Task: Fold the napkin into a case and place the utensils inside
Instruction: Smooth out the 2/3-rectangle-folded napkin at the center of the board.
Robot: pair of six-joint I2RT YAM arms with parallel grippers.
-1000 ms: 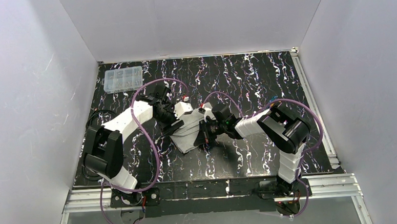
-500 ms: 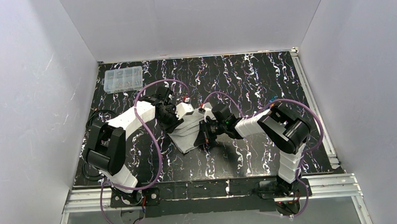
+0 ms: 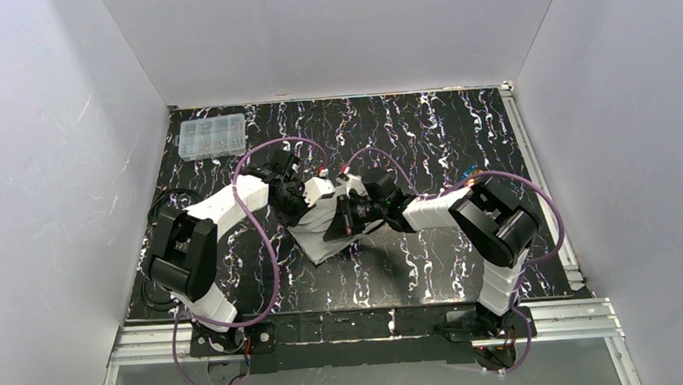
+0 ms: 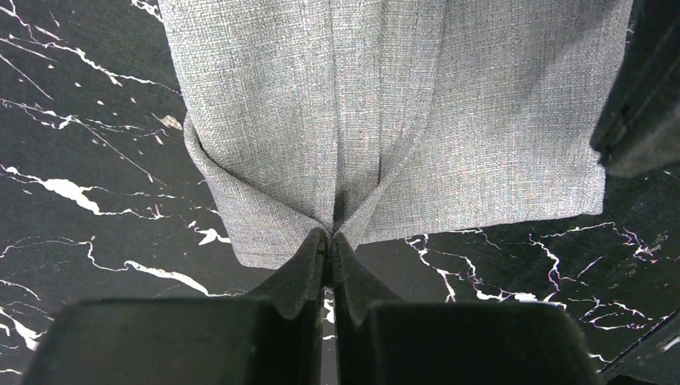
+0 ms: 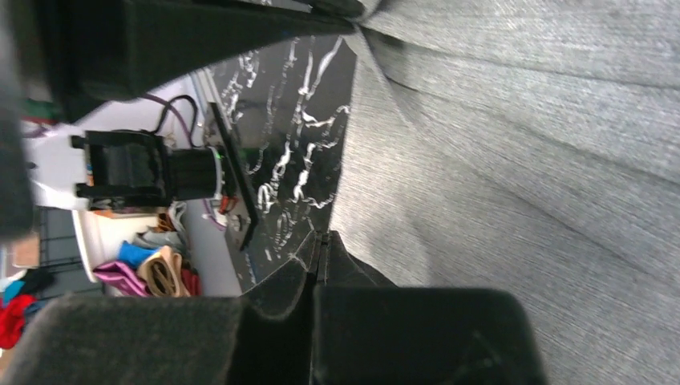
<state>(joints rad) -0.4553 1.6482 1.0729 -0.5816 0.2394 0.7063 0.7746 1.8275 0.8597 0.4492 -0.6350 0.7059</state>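
Note:
The light-grey napkin point(image 3: 318, 233) lies folded in layers at mid-table, between the two arms. In the left wrist view the napkin point(image 4: 385, 104) fills the upper frame, and its near edge puckers into my left gripper point(image 4: 330, 234), which is shut on that edge. My right gripper point(image 5: 321, 237) is shut, its tips resting at the border of the napkin point(image 5: 513, 160); I cannot tell whether cloth sits between them. From above, the left gripper point(image 3: 301, 201) meets the napkin's far left side and the right gripper point(image 3: 338, 224) lies over its right side. Small blue and orange glints point(image 3: 470, 173) beside the right elbow look like the utensils.
A clear plastic compartment box point(image 3: 212, 136) stands at the far left corner. Purple cables point(image 3: 266, 249) loop around both arms. White walls close the table on three sides, and a metal rail point(image 3: 541, 191) runs along the right edge.
My left gripper has closed on the napkin's edge. The right gripper, shut throughout, has slid left and further over the napkin, whose right part has shifted with it.

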